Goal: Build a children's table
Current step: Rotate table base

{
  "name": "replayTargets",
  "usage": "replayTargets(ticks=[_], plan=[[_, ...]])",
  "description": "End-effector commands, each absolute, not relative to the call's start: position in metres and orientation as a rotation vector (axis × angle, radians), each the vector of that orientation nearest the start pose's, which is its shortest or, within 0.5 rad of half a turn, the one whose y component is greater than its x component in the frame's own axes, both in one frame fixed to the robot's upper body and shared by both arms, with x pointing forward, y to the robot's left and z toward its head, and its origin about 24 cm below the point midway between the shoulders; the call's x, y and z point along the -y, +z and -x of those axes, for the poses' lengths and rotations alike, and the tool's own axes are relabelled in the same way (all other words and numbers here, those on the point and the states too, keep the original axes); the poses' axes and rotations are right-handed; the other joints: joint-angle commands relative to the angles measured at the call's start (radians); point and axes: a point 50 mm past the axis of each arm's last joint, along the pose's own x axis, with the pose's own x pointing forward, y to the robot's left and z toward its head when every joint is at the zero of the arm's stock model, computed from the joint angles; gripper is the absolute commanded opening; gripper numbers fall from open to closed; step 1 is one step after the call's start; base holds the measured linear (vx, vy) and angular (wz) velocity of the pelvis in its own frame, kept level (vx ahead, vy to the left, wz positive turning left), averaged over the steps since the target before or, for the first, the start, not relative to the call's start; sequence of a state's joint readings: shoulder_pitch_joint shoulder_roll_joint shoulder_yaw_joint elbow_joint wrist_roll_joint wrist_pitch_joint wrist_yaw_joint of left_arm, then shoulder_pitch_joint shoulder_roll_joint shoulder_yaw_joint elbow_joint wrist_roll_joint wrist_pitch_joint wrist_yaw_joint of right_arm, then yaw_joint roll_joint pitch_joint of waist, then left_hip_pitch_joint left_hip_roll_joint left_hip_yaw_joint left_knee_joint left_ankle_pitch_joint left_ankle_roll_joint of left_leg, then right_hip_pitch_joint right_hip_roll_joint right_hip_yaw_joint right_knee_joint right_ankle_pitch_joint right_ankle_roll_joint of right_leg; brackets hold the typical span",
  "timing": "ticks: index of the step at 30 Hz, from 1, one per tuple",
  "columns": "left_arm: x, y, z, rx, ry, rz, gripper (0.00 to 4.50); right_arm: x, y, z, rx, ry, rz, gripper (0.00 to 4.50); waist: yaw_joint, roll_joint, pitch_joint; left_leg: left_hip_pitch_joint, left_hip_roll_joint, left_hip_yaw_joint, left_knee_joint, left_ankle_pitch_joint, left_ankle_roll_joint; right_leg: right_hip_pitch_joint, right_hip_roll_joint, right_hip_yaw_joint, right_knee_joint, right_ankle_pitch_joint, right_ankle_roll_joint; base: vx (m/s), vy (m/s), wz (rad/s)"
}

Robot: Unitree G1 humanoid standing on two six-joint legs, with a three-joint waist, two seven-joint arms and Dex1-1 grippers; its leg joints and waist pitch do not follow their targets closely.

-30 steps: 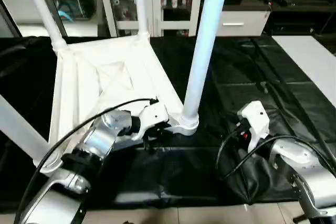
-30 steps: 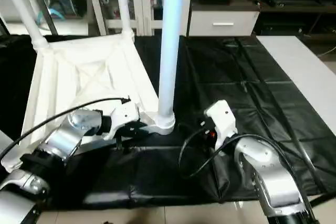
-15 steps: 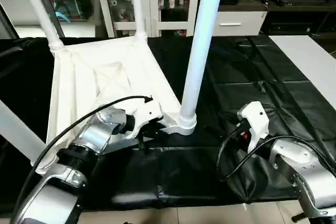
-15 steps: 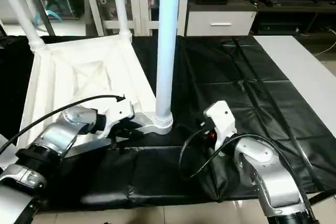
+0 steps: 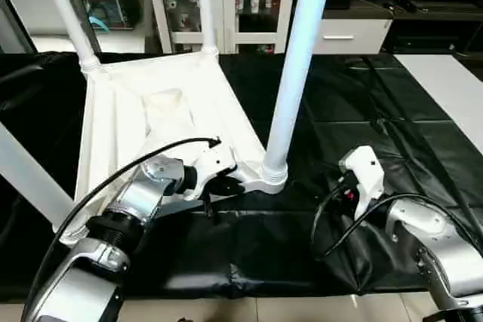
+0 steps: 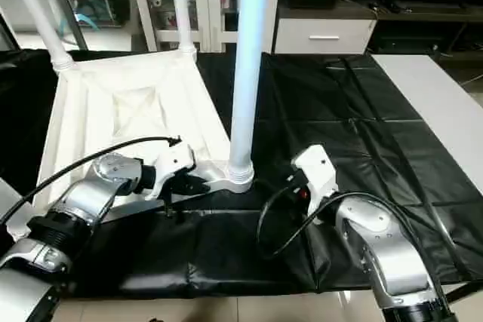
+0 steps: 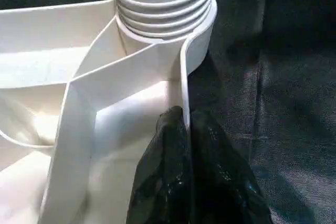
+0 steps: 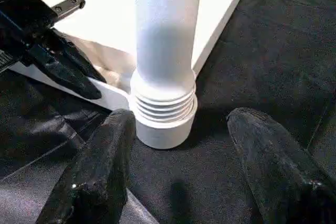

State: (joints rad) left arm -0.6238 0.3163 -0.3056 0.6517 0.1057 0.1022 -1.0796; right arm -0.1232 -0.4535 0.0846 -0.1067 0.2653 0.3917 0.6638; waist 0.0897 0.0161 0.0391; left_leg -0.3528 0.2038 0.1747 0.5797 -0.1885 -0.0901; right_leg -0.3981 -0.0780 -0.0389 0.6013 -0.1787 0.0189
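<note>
Where the ribbed top lies inverted:
Socket: round corner socket [image 7: 202, 35] holds ridged leg [image 5: 294, 73].
Left pincer [image 7: 184, 129]: clamped on top's thin rim [image 7: 185, 77].
Right pincer [image 8: 178, 182]: wide, empty.

Black cover [image 5: 355, 118] drapes the table — creased, with fold lines and a bunched wrinkle at the near edge. A bare white table surface [image 5: 445, 84] shows at the right side, beyond the cover's edge. Behind the table stands a white glass-door cabinet [image 5: 226, 1] holding small items, too small to identify. Right of it, a low white drawer unit [image 5: 351, 34] with a metal handle. Further right, a dark shelf [image 5: 423, 16] with dark objects on it. At the far left — a blue-green object [image 5: 102, 16] on a wire rack, unclear what. Light tiled floor [image 5: 302, 308] shows along the near edge.
</note>
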Motion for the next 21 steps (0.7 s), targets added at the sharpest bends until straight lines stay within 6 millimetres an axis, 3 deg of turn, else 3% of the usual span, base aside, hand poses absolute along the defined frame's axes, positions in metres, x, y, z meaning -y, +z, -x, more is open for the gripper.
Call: replayTargets(ticks=[1, 7, 8, 11, 14, 17, 21], plan=[[-0.127, 0.016, -0.309, -0.597, -1.260, -0.473, 0.08, 0.174, 0.073, -0.263, -0.248, 0.765, 0.146, 3.08, -0.001, -0.015, -0.044, -0.003, 0.018, -0.006, -0.078, -0.278, 0.017, 0.032, -0.054, 0.033, -0.092, -0.386, -0.139, 0.000, 0.000, 0.00], [-0.123, 0.016, -0.300, -0.579, -1.399, -0.545, 0.08, 0.175, 0.068, -0.263, -0.281, 0.871, 0.144, 3.08, -0.002, -0.010, -0.047, 0.000, 0.019, -0.003, -0.075, -0.280, 0.024, 0.032, -0.053, 0.034, -0.090, -0.357, -0.159, 0.000, 0.000, 0.00], [-0.123, 0.016, -0.300, -0.578, -1.401, -0.545, 0.01, 0.175, 0.068, -0.263, -0.282, 0.872, 0.144, 3.34, 0.001, -0.010, -0.047, 0.001, 0.020, -0.002, -0.074, -0.277, 0.024, 0.031, -0.053, 0.035, -0.089, -0.347, -0.164, 0.000, 0.000, 0.00], [-0.114, 0.022, -0.300, -0.526, -1.469, -0.576, 0.00, 0.176, 0.067, -0.268, -0.306, 0.937, 0.147, 3.40, 0.003, -0.008, -0.049, 0.001, 0.022, -0.002, -0.074, -0.270, 0.023, 0.033, -0.054, 0.034, -0.085, -0.316, -0.180, 0.000, 0.000, 0.00], [-0.112, 0.023, -0.302, -0.518, -1.467, -0.598, 0.00, 0.177, 0.069, -0.273, -0.305, 0.957, 0.174, 3.76, 0.008, -0.012, -0.051, 0.003, 0.023, 0.000, -0.073, -0.257, 0.027, 0.034, -0.055, 0.033, -0.082, -0.289, -0.191, 0.000, 0.000, 0.00], [-0.109, 0.025, -0.302, -0.514, -1.484, -0.606, 0.00, 0.174, 0.071, -0.277, -0.320, 1.042, 0.186, 3.76, 0.012, -0.019, -0.053, -0.001, 0.023, 0.001, -0.070, -0.227, 0.040, 0.038, -0.056, 0.032, -0.075, -0.258, -0.202, 0.000, 0.000, 0.00], [-0.110, 0.026, -0.301, -0.509, -1.511, -0.603, 0.00, 0.170, 0.068, -0.284, -0.337, 1.071, 0.195, 3.76, 0.018, -0.013, -0.055, 0.000, 0.024, 0.003, -0.067, -0.202, 0.044, 0.037, -0.056, 0.031, -0.069, -0.213, -0.217, 0.000, 0.000, 0.00]])
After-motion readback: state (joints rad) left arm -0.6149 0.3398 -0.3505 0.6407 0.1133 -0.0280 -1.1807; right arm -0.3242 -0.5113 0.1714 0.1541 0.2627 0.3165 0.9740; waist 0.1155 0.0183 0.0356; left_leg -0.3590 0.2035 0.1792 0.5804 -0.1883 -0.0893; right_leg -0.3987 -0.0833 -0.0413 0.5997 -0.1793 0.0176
